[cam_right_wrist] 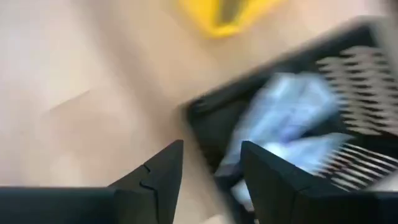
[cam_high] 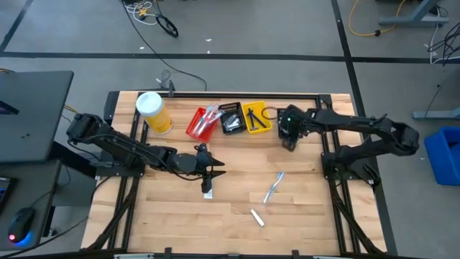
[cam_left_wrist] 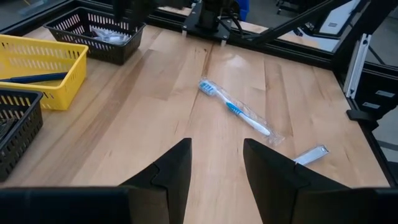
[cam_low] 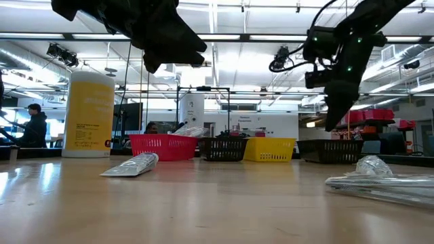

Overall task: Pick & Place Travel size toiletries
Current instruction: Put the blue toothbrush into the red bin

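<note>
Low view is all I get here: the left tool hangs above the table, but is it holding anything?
Observer: No. Its wrist view shows the left tool open, with nothing between the fingers.
Operator: What lies loose on the table near it?
Observer: A wrapped toothbrush lies flat on the wood, and a small tube lies apart from it.
Operator: And the right tool?
Observer: The right tool is open, over the edge of a black bin that holds pale packets.
</note>
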Robot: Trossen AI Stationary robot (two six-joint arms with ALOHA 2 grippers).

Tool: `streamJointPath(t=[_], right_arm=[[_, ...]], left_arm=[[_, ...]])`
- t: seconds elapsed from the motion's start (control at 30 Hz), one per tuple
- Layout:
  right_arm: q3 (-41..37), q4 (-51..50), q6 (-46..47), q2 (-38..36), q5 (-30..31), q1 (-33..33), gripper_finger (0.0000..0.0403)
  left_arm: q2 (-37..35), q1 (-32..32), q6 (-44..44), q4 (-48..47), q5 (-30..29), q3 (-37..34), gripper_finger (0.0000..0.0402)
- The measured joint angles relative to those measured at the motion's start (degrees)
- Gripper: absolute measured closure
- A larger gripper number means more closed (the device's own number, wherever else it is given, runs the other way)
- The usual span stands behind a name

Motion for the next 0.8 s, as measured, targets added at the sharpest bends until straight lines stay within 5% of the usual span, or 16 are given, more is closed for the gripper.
streamJointPath(t=[0.13, 0.23, 0.6, 0.8], right_arm=[[0.0, -0.8, -7.0, 0.0, -14.0, 4.5, 0.0239], [0.0, -0.6, -10.6, 0.0, -19.1, 8.9, 0.0241], [-7.0, 11.3, -13.3, 0.0, -19.2, 27.2, 0.0242], [-13.2, 26.4, -13.0, 0.1, -17.1, 35.3, 0.024]], left_arm=[[0.0, 0.0, 0.0, 0.0, 0.0, 0.0, 0.0246], [0.0, 0.0, -0.1, 0.0, 0.0, 0.0, 0.0246], [0.0, 0.0, -0.1, 0.0, 0.0, 0.0, 0.0246], [0.0, 0.0, -0.1, 0.0, 0.0, 0.0, 0.0246]])
